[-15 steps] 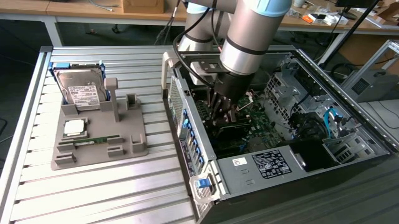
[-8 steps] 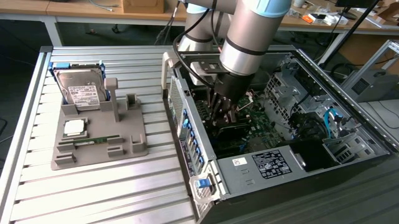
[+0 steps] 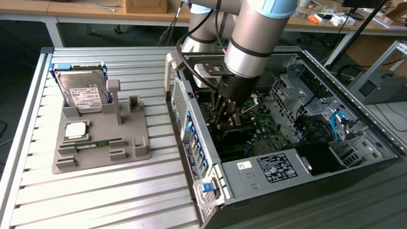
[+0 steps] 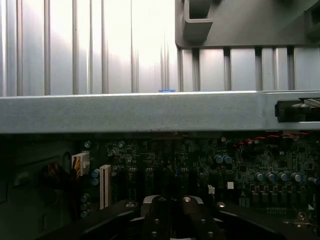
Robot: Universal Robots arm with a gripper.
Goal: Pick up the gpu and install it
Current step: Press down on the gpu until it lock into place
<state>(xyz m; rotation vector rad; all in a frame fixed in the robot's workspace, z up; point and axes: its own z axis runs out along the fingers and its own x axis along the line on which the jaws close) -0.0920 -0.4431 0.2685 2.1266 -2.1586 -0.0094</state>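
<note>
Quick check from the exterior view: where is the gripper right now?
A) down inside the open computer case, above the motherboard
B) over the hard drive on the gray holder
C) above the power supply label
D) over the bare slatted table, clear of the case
A: the gripper reaches down into the open computer case, just over the motherboard, away from the gray holder.

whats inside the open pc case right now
The tool reaches down inside the pc case, over the green motherboard. A dark card sits below it; the arm hides the slot.

Dark flat gpu low inside the open computer case
</note>
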